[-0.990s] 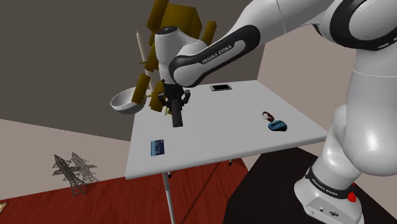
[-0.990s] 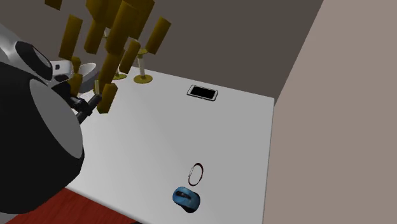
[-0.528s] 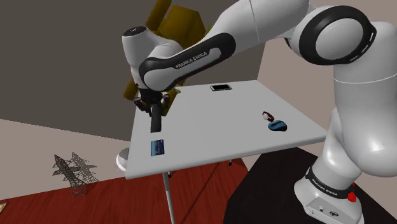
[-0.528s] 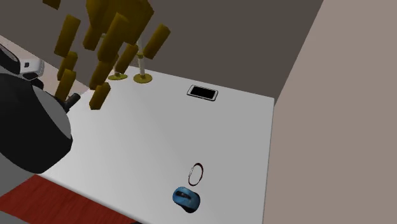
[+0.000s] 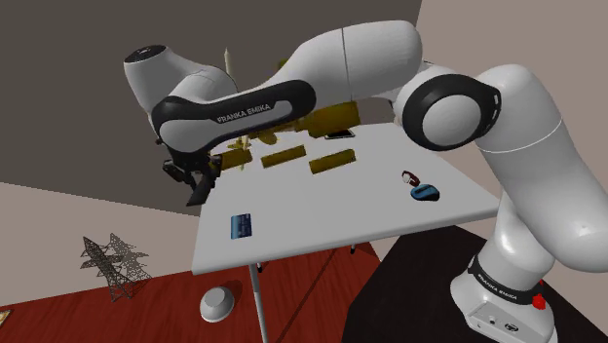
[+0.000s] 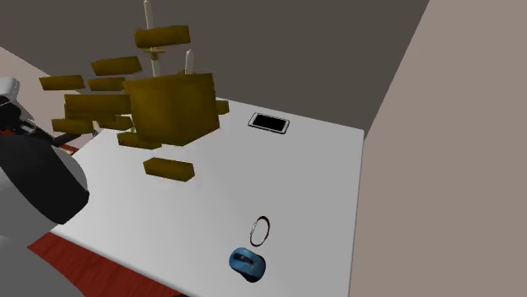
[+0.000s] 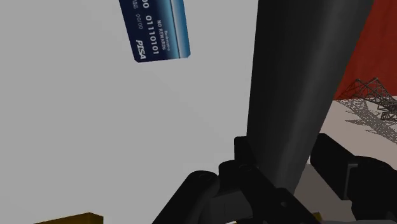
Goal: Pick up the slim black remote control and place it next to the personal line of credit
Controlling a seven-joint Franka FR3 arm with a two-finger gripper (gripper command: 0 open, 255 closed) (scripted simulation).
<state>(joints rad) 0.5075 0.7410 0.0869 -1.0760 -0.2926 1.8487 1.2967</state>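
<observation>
The gripper [image 7: 273, 186] is clamped on the slim black remote [image 7: 300, 95], whose long axis runs straight out from between the fingers. Past its tip, off to one side, lies the blue card [image 7: 156, 28], flat on the white table [image 7: 95, 140]. It reads "PISA", "NO REWARDS", "0110101" and "00/00".

In the shoulder view the gripper [image 5: 192, 177] hangs left of centre, just off the table's left edge, and the card [image 5: 242, 226] sits below and to its right, so the placing move likely runs that way. The arm [image 5: 244, 110] reads "FRANKA EMIKA". Farther back lie yellow blocks [image 5: 331, 162] and a phone [image 5: 339, 133].
</observation>
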